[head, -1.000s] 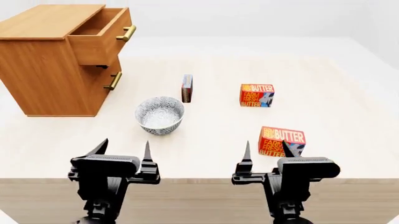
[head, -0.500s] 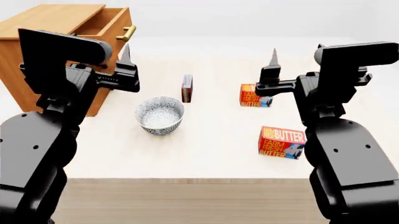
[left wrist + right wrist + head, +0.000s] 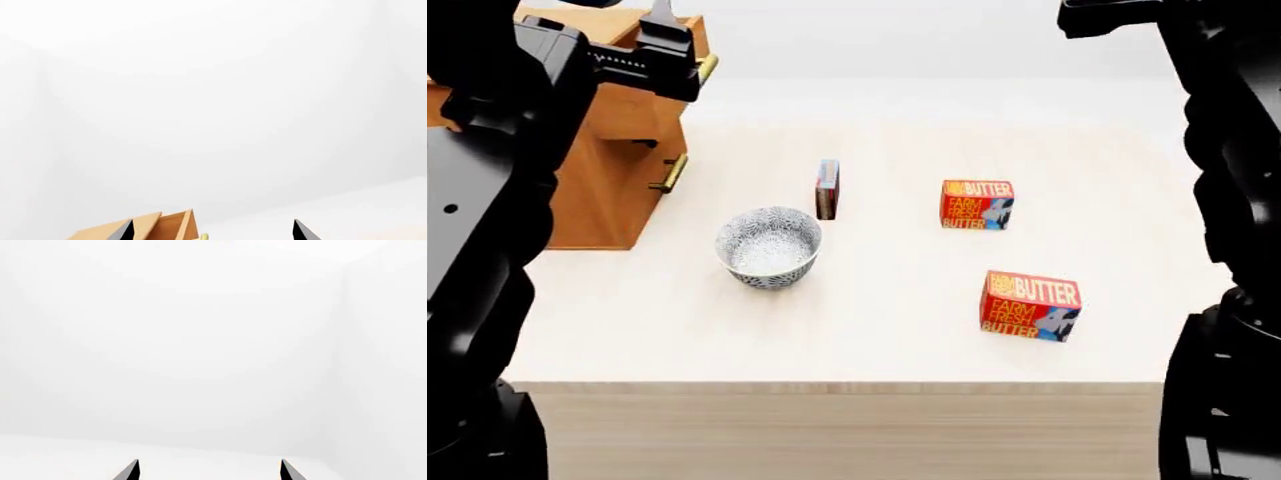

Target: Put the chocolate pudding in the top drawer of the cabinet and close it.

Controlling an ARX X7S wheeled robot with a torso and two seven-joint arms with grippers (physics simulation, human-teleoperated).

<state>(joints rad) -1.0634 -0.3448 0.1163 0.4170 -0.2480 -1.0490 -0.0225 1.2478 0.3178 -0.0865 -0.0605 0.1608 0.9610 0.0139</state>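
Note:
The chocolate pudding [image 3: 827,189] stands on edge in the middle of the table, just beyond the bowl [image 3: 769,246]. The cabinet [image 3: 587,195] sits at the far left, and its top drawer [image 3: 641,112] is pulled out, with its brass handle [image 3: 707,68] facing the table. My left gripper [image 3: 213,234] is open and empty, raised high near the top drawer [image 3: 175,227]. One of its fingers [image 3: 665,12] shows at the head view's upper edge. My right gripper [image 3: 209,474] is open and empty, facing a white wall; in the head view it is above the picture.
Two red-orange BUTTER boxes lie right of the pudding, one further back [image 3: 977,204] and one nearer [image 3: 1030,305]. The lower drawer's handle [image 3: 669,173] shows on the cabinet front. My left arm [image 3: 494,200] covers much of the cabinet; my right arm [image 3: 1234,150] fills the right edge.
Both arms have risen from low at the table's front edge to high up, the grippers reaching the head view's top edge. Pudding, bowl, boxes and drawer have not moved.

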